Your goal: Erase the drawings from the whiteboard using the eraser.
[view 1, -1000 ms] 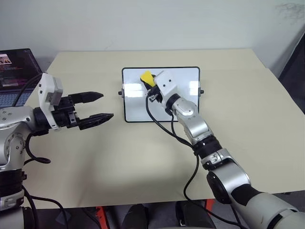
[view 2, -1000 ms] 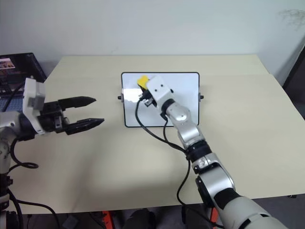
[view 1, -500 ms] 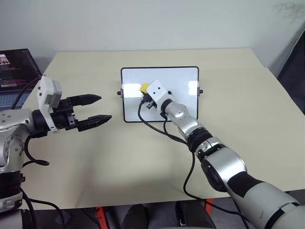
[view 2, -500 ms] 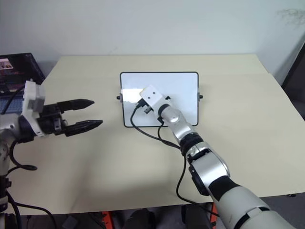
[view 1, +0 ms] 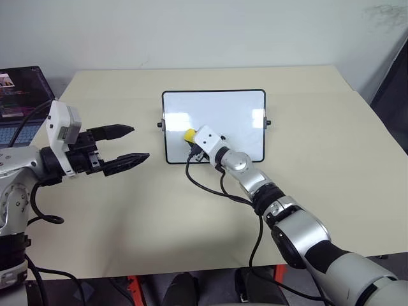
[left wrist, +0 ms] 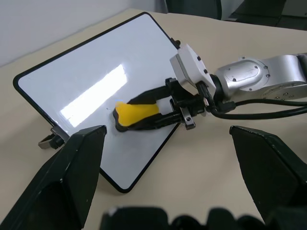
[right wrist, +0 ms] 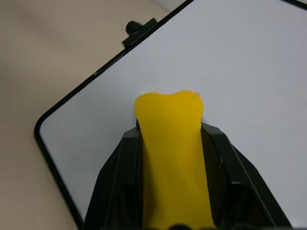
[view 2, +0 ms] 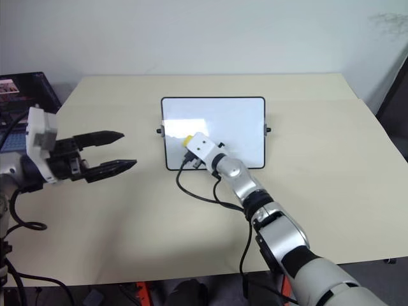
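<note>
1. Nearest to us, our left gripper point(view 1: 129, 143) hangs above the beige table point(view 1: 191, 217) on the left side, well apart from the board, its two black fingers spread with nothing between them.
2. Beyond it and toward the middle, our right gripper point(left wrist: 144, 112) reaches forward and to the left, its black fingers point(right wrist: 120, 177) pinching the eraser point(view 1: 189, 135) from both sides.
3. The eraser, a yellow block with a dark underside, sits against the near left part of the whiteboard point(view 1: 229, 108); in the left wrist view its dark face point(left wrist: 139, 125) lies on the white surface.
4. A black cable point(view 1: 210, 188) loops from the right wrist down over the table just in front of the board.
5. The whiteboard stands at a slant near the middle of the table, with its black frame, rounded corners and a small knob point(view 1: 268, 123) at each side edge. The white surface we can see carries bright reflections; we cannot make out any drawings on it.
6. Farthest on the left, an open laptop point(view 1: 19, 95) stands beyond the table's edge, its screen lit.
</note>
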### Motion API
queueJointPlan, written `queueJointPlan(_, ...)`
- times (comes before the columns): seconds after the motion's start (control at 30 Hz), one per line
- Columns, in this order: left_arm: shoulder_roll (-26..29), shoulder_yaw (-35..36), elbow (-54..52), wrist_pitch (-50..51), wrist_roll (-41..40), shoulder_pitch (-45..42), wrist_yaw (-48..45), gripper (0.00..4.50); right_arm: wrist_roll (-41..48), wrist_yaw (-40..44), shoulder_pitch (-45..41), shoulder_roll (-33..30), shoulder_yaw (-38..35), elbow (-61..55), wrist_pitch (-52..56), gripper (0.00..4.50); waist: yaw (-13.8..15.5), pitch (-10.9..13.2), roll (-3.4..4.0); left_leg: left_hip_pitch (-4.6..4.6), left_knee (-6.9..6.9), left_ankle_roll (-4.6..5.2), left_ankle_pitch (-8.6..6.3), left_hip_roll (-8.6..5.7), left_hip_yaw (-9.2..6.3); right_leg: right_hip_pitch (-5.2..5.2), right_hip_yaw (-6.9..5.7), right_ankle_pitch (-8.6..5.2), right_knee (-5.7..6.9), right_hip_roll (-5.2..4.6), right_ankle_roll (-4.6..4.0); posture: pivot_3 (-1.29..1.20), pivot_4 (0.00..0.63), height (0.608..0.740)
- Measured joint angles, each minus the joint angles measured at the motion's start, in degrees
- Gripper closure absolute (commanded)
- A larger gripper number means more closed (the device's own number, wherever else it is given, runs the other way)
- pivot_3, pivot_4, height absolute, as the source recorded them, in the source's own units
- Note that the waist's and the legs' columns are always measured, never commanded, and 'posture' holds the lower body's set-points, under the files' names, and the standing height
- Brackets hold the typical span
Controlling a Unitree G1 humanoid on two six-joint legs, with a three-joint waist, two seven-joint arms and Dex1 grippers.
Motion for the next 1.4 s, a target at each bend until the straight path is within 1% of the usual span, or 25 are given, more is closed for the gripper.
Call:
queueJointPlan(0.27, 0.1, -0.2, 1.4, -1.1, 0.0, -0.8, -0.9, 0.0, -0.2, 1.5, 3.6, -1.8, 0.2, -6.6, 2.6, 3.23, 0.4, 0.0, 0.0, 0.01, 0.01, 0.0, 0.0, 0.0, -0.01, 0.02, -0.02, 0.0, -0.01, 0.0, 0.0, 0.0, 0.15, 0.74)
queueJointPlan(0.37, 0.1, -0.9, 2.5, -1.6, 0.1, -1.7, -1.2, 0.0, 1.0, 2.1, 5.0, -2.9, -0.3, -9.7, 4.1, 3.23, 0.7, 0.0, 0.0, -0.02, 0.01, 0.0, 0.0, -0.01, -0.01, 0.01, -0.02, 0.0, -0.02, -0.01, 0.0, 0.0, 0.15, 0.74)
queueJointPlan(0.5, 0.0, -1.9, 3.5, -2.6, 0.4, -2.8, -1.4, 0.0, 3.2, 4.1, 8.4, -5.1, -2.0, -17.6, 8.2, 3.23, 1.2, 0.0, 0.0, -0.06, 0.0, 0.0, -0.01, 0.0, -0.01, -0.02, -0.02, 0.0, -0.06, 0.0, 0.0, 0.0, 0.15, 0.74)
queueJointPlan(0.6, -0.3, -2.7, 4.5, -3.0, 0.5, -3.2, -2.1, 0.0, 4.8, 6.3, 11.3, -6.5, -2.5, -25.1, 14.3, 3.23, 1.4, 0.0, 0.01, -0.13, 0.0, 0.01, -0.01, 0.0, -0.01, -0.07, -0.02, 0.0, -0.07, 0.0, 0.0, 0.0, 0.15, 0.74)
queueJointPlan(0.83, -0.8, -4.2, 6.0, -4.2, 1.1, -4.9, -2.9, 0.0, 9.2, 10.0, 16.9, -9.4, -3.6, -44.7, 32.5, 3.23, 1.5, 0.0, 0.01, -0.27, 0.01, 0.01, -0.01, 0.01, -0.03, -0.22, -0.04, 0.0, -0.05, 0.0, 0.0, 0.0, 0.15, 0.74)
queueJointPlan(1.0, -1.0, -5.0, 6.4, -4.2, 1.3, -5.5, -3.0, 0.0, 10.5, 10.3, 19.3, -13.4, -5.6, -53.2, 40.6, 3.23, 1.7, 0.0, 0.01, -0.32, 0.02, 0.02, -0.01, -0.02, -0.05, -0.22, -0.06, 0.0, -0.09, -0.01, 0.0, 0.0, 0.15, 0.74)
queueJointPlan(1.17, -1.9, -5.6, 6.4, -4.2, 1.3, -6.5, -2.8, 0.0, 11.5, 9.7, 20.5, -14.7, -7.0, -57.0, 45.7, 3.23, 1.5, 0.0, 0.01, -0.31, 0.02, 0.02, -0.01, -0.01, -0.04, -0.23, -0.05, 0.0, -0.07, 0.01, 0.0, 0.0, 0.15, 0.74)
queueJointPlan(1.4, -2.0, -6.8, 6.8, -4.2, 1.5, -8.9, -2.7, 0.0, 12.3, 8.1, 20.8, -14.9, -7.0, -58.3, 47.8, 3.23, 1.5, 0.0, 0.0, -0.33, 0.02, 0.02, -0.01, -0.03, -0.03, -0.24, -0.04, 0.0, -0.08, 0.01, 0.0, 0.0, 0.15, 0.74)
